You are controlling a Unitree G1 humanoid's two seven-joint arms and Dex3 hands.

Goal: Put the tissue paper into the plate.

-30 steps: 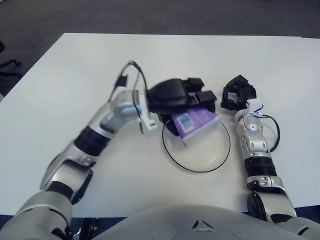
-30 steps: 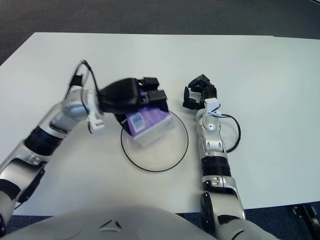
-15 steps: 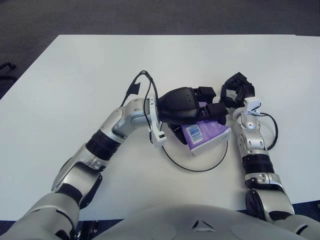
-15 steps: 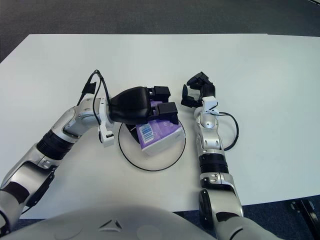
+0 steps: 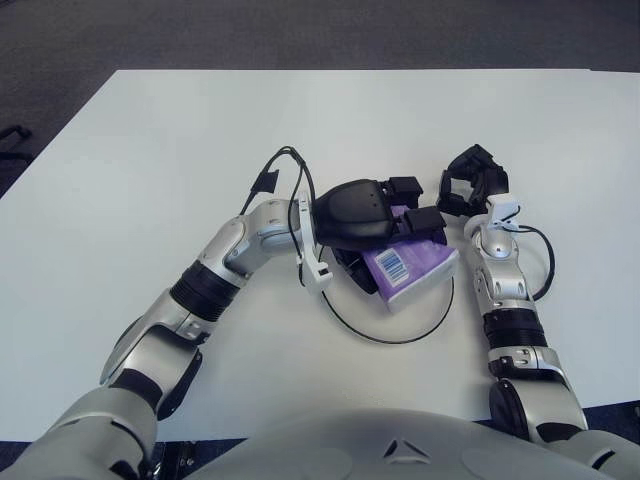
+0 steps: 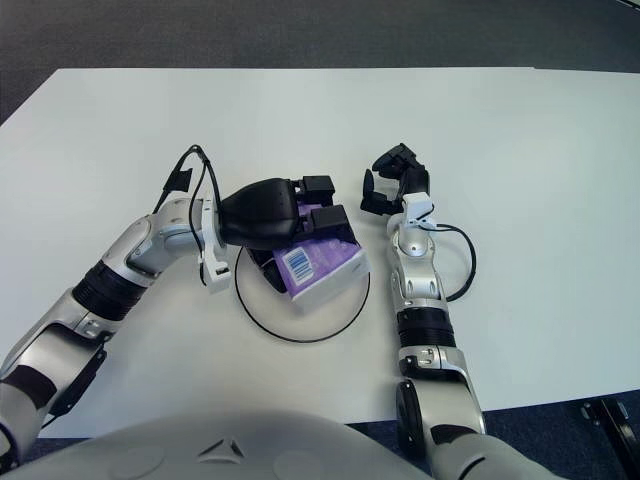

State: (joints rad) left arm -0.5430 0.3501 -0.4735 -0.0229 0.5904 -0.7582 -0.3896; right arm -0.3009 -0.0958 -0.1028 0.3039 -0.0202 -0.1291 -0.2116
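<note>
A purple and white tissue pack (image 5: pixel 410 268) lies tilted over the clear round plate (image 5: pixel 400 325) with a dark rim, near the table's middle. My left hand (image 5: pixel 385 215) is over the plate's far left side, its fingers closed on the pack's top edge. My right hand (image 5: pixel 470 185) is low over the table just right of the plate, fingers relaxed and holding nothing.
The plate stands on a white table (image 5: pixel 150 150). A black cable (image 5: pixel 545 265) loops beside my right forearm. Dark floor (image 5: pixel 300 30) lies beyond the table's far edge.
My left hand carried the tissue pack rightward and down over the plate, then barely moved in the last half second. The right hand stayed put.
</note>
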